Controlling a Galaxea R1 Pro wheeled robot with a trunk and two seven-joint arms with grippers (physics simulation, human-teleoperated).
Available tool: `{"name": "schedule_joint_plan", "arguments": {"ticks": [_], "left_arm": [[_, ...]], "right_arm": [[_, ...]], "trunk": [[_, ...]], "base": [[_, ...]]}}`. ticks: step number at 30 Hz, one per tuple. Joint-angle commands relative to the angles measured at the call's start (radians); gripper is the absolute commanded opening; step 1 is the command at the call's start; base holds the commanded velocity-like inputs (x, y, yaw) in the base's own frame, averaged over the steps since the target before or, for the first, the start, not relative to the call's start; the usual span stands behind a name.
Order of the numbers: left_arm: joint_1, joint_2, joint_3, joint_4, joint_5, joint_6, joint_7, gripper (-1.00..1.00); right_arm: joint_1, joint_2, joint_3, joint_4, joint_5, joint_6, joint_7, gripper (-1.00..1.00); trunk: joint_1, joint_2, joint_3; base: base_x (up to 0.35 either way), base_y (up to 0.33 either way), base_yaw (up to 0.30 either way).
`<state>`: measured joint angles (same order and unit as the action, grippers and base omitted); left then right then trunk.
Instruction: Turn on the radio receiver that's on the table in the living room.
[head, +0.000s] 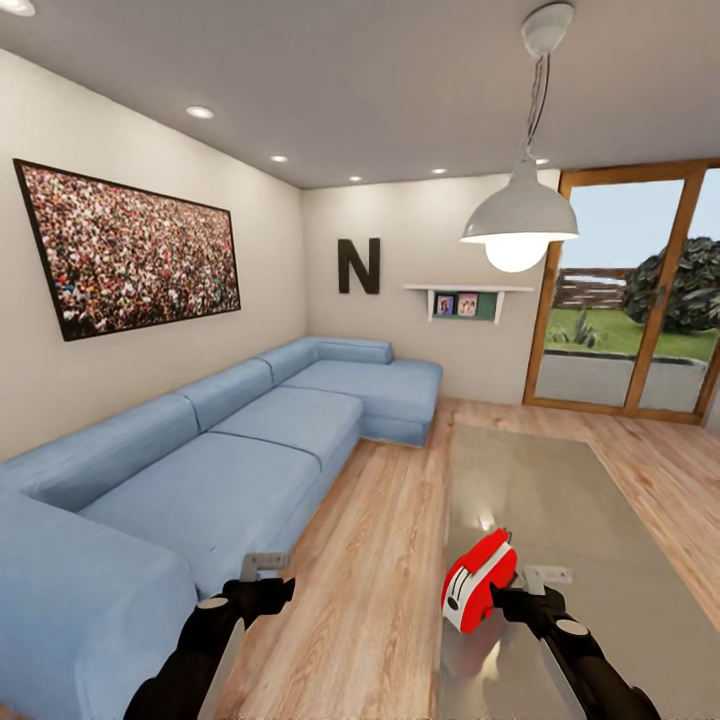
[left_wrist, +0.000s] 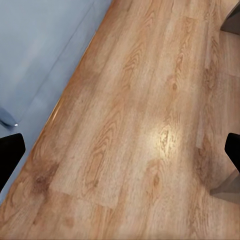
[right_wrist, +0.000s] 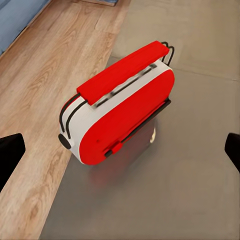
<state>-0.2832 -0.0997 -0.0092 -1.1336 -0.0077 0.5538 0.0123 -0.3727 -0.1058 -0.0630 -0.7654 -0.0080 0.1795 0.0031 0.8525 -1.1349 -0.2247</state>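
Radio receiver: your target, glossy red with white trim, stands on the near left part of the table, close to the edge that faces the sofa. In your right wrist view it sits tilted, red handle bar uppermost, a dark knob at its lower end.
Table: long, low, with a glossy grey top reflecting the lamp; it runs away from you on the right of the head view. Its grey top also lies under the radio in the right wrist view.
Right gripper: you have it just beside the radio's right side, above the table top. Its fingers stand wide apart, the radio lying between them ahead; nothing is clamped.
Left gripper: you hold it over the wooden floor between sofa and table. Its fingers are spread apart and empty.
Floor: light wood planks.
Sofa: long blue sectional along your left wall.
Wall items: crowd picture, black letter N, small shelf.
Pendant lamp: white, lit, hanging above the table.
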Motion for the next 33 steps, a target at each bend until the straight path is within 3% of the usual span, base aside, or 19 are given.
{"name": "schedule_joint_plan", "arguments": {"ticks": [1,9,28,33], "left_arm": [[0.000,0.000,0.000,0.000,0.000,0.000,0.000,1.00],[0.000,0.000,0.001,0.001,0.000,-0.004,0.000,1.00],[0.000,0.000,0.003,0.002,-0.001,-0.006,0.000,1.00],[0.000,0.000,0.005,0.002,-0.001,-0.006,0.001,1.00]], "right_arm": [[0.000,0.000,0.000,0.000,0.000,0.000,0.000,1.00],[0.000,0.000,-0.001,0.000,-0.001,0.000,0.002,1.00],[0.000,0.000,-0.001,0.000,-0.003,0.000,0.003,1.00],[0.000,0.000,-0.001,0.000,-0.003,0.000,0.003,1.00]], "trunk": [[0.000,0.000,-0.002],[0.000,0.000,-0.012],[-0.073,0.133,0.047],[-0.092,0.168,0.062]], "base": [[0.000,0.000,0.000],[0.000,0.000,0.000],[0.003,0.000,0.000],[0.210,0.000,0.000]]}}
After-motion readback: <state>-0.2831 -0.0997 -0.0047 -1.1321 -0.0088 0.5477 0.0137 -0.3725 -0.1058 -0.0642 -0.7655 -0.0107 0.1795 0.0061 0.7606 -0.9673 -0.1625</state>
